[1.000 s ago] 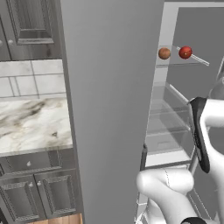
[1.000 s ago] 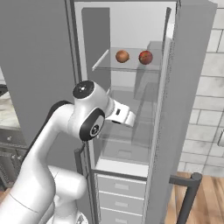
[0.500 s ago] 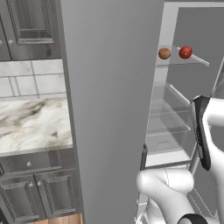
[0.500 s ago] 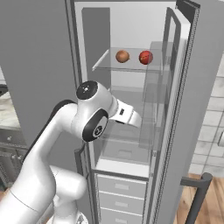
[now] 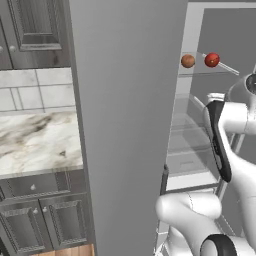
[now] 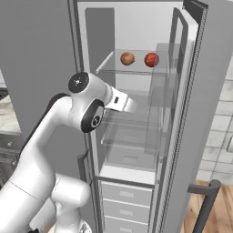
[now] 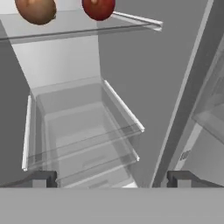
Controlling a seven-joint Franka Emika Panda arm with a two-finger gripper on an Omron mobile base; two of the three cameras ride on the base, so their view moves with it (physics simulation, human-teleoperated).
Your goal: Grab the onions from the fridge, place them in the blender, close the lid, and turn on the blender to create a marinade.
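The fridge (image 5: 125, 125) stands open, its pale inside (image 6: 136, 27) in view. On its upper glass shelf (image 6: 136, 72) lie two small round onions side by side, a brown one (image 6: 127, 58) (image 5: 188, 60) and a redder one (image 6: 151, 59) (image 5: 212, 59). My gripper (image 7: 111, 181) is open and holds nothing. It sits below and in front of that shelf, with the brown onion (image 7: 36, 9) and the red one (image 7: 98, 8) at the top of the hand view. The white hand (image 6: 124, 103) reaches into the fridge's middle level. The blender and the lid are out of view.
Clear drawers and bins (image 7: 83, 131) fill the fridge below the shelf. The open right door (image 6: 205, 91) with its dark handle (image 6: 205, 200) stands close on the right. A marble counter (image 5: 35, 142) and dark panelled cabinets (image 5: 50, 220) lie left of the fridge.
The arm has lifted the hand a little toward the upper shelf. In the right base view the fridge's right door now covers more of the tiled wall.
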